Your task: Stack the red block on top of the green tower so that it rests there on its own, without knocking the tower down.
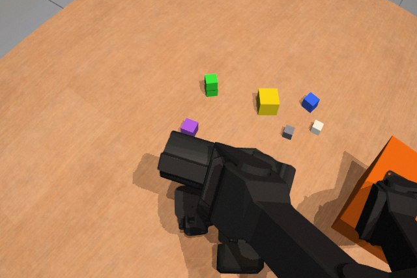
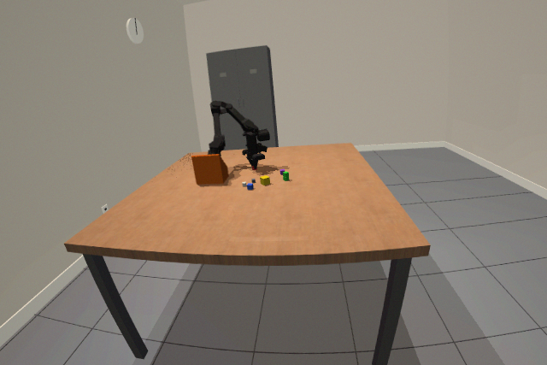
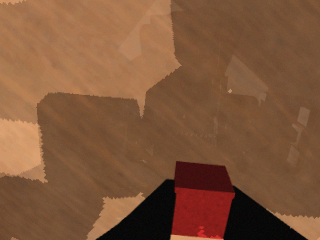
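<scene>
The red block [image 3: 202,212] [image 2: 254,168] is between the two black fingers of my gripper [image 3: 198,192] [image 2: 254,164], which touch it on both sides. The gripper is shut on it, low at the table top; whether the block touches the table is not clear. In the top view the arm hides the block and the fingertips. The green tower [image 1: 211,83] [image 2: 285,176] is two green blocks, one on the other, upright. It stands apart from the gripper, beyond the purple block in the top view.
The purple block [image 1: 189,127] [image 2: 282,172] lies between arm and tower. The yellow block [image 1: 268,96] [image 2: 265,180] is right of the tower in the top view, with blue [image 1: 310,102], grey [image 1: 288,131] and white [image 1: 316,127] blocks further right. An orange box [image 1: 392,157] [image 2: 209,170] stands near the arm base.
</scene>
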Controlling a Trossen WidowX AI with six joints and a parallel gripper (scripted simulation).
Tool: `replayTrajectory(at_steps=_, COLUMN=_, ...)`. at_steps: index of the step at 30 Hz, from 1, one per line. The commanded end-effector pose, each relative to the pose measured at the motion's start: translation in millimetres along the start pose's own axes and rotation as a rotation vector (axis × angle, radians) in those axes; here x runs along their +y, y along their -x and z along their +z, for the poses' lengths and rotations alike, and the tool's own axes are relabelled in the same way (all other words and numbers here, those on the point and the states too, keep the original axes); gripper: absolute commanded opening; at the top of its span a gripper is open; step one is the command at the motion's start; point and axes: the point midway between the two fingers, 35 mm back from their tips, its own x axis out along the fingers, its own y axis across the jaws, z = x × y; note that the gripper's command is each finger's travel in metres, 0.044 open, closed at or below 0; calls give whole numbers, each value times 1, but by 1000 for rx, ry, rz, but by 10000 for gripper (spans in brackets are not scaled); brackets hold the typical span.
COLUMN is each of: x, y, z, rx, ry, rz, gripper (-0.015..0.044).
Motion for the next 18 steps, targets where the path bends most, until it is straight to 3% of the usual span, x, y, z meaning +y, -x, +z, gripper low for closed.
replayTrajectory(at_steps=1, x=0, y=0, z=0, rx=1, ry=-7, rz=-2, gripper=65)
replayTrajectory(at_steps=4, x=0, y=0, z=0, rx=1, ry=-7, rz=-2, gripper=45)
replayTrajectory(at_steps=6, x=-1, y=2, z=0, rx=1, ry=-6, rz=-2, gripper=0)
replayTrajectory(at_steps=18, x=-1, y=49, z=0, rx=3, ry=-6, rz=-5, gripper=0)
